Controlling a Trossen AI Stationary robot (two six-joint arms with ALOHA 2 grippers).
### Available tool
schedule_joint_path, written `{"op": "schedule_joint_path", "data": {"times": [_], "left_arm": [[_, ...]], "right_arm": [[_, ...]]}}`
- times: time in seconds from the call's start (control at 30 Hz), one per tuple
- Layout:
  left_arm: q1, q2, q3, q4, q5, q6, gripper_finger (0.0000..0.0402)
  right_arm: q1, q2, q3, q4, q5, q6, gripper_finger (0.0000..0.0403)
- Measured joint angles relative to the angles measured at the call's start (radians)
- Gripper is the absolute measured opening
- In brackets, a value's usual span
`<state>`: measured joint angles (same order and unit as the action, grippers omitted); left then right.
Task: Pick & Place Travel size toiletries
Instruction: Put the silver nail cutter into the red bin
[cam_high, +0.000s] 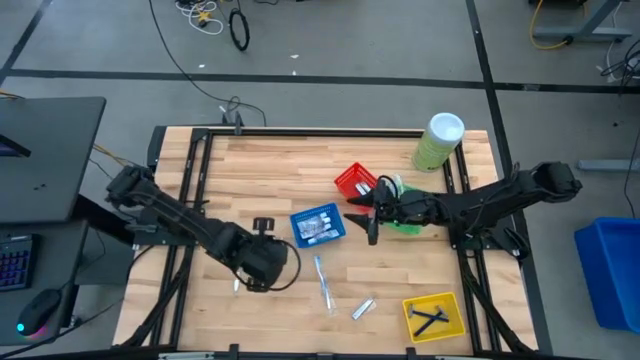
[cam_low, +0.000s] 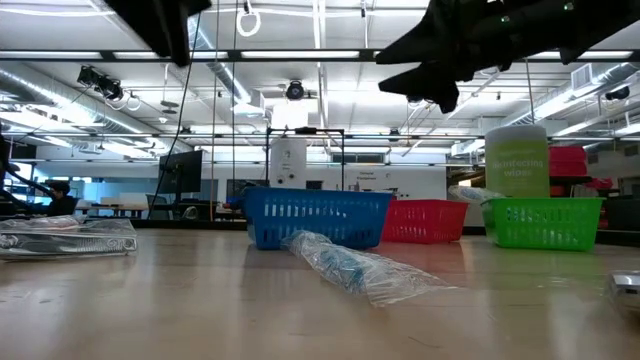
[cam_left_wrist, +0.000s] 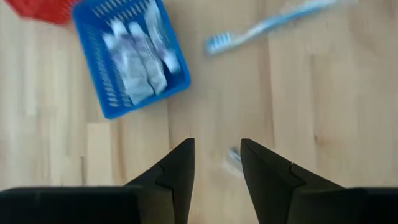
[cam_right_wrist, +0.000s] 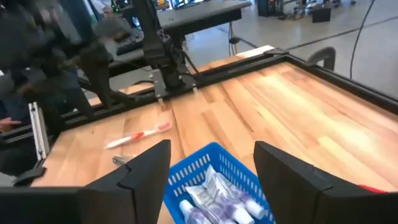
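Loose toiletries lie on the tabletop between two empty, open-jawed arms.

From the left: the left gripper (cam_high: 262, 262) hangs high, jaws parted on nothing, over a small wrapped item (cam_left_wrist: 234, 160) on the tabletop (cam_high: 260, 170). Beyond it, the blue toothbrush (cam_high: 322, 282) and silver tube (cam_high: 363, 308) look light, thin and slippery; I'd pinch each across its middle. The blue basket (cam_high: 318, 225) holds tubes already, the red basket (cam_high: 354, 182) sits near. The right gripper (cam_high: 372, 222) hovers above, jaws wide. Razors rest in the yellow basket (cam_high: 434, 316).
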<state>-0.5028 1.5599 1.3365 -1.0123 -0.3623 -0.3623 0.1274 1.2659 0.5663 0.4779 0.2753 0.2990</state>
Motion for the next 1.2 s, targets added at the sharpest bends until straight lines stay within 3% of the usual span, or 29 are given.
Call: {"op": "schedule_joint_path", "data": {"times": [0.3,0.83,1.2], "left_arm": [[0.007,-0.088,0.0,-0.025,-0.075,0.079,0.0135],[0.059,-0.089,0.0,-0.008,-0.06,0.194,0.0135],[0.059,-0.089,0.0,0.019,-0.017,0.244,0.0135]], "right_arm": [[0.01,0.075,0.001,0.077,-0.062,0.038,0.0243],[0.013,0.083,0.001,0.097,-0.07,0.055,0.0217],[0.009,0.083,0.001,0.111,-0.07,0.005,0.0231]]}}
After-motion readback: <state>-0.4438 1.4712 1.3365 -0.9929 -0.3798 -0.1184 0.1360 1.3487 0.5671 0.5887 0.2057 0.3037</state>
